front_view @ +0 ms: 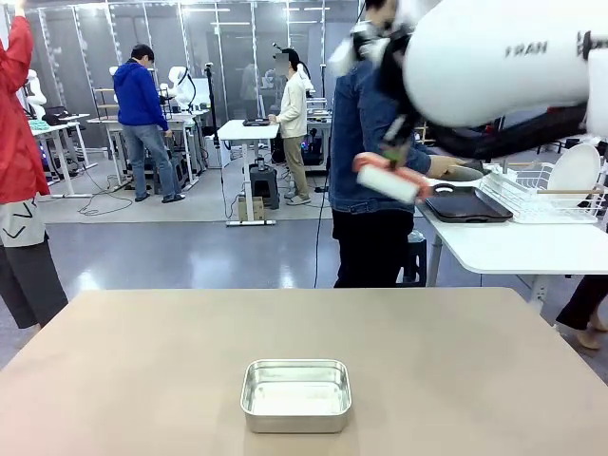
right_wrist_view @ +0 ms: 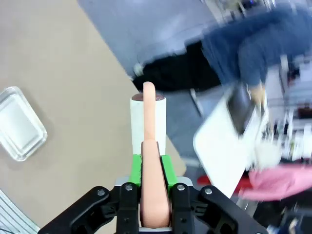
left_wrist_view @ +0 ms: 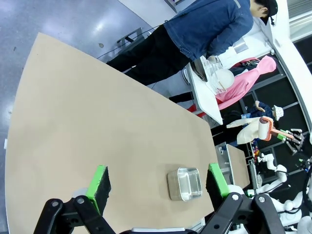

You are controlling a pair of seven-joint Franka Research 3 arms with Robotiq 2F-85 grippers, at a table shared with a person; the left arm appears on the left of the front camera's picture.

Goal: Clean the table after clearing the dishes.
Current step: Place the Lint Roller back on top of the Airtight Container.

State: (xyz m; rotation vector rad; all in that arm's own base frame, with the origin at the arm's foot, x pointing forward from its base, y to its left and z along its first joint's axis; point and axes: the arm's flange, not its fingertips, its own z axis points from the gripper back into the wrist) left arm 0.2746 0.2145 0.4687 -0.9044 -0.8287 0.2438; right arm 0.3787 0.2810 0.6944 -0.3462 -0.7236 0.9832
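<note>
The beige table (front_view: 142, 361) stretches across the front view. High above its far right edge, my right gripper (front_view: 388, 157) is shut on the orange handle of a white lint roller (front_view: 389, 182). In the right wrist view the green pads of the right gripper (right_wrist_view: 151, 168) clamp that handle, and the lint roller (right_wrist_view: 147, 122) points out past the table's edge. My left gripper (left_wrist_view: 158, 183) hangs open above the table (left_wrist_view: 97, 122), holding nothing. Of the dishes, a white plate (front_view: 575, 171) stands in a wire rack, and dark trays (front_view: 465, 205) lie on a white side table.
A small steel pan (front_view: 295, 395) sits near the table's front middle; it is the steel pan (left_wrist_view: 185, 184) between my left fingers and the steel pan (right_wrist_view: 19, 124) at left. A person in a denim jacket (front_view: 375, 142) stands at the far edge, facing the white side table (front_view: 513, 247).
</note>
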